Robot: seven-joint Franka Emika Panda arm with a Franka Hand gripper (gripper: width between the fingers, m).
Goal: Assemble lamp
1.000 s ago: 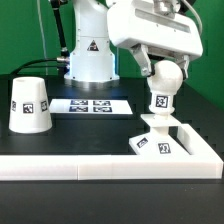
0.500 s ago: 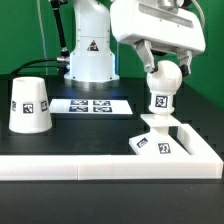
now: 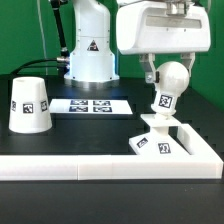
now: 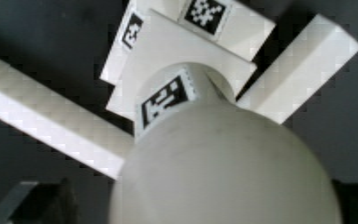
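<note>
The lamp (image 3: 163, 103) stands partly built at the exterior view's right, its bulb (image 3: 173, 80) stemmed into the square base (image 3: 155, 143) in the corner of the white border wall (image 3: 90, 168). There we see the gripper (image 3: 170, 72) spread wide astride the bulb, though we cannot tell whether it touches. Only the wrist view looks down the bulb (image 4: 211, 165) onto the base (image 4: 190, 35) and wall (image 4: 34, 100); only the exterior view shows the shade (image 3: 30, 105), wide end down, well apart at its left, with the marker board (image 3: 92, 105) between.
</note>
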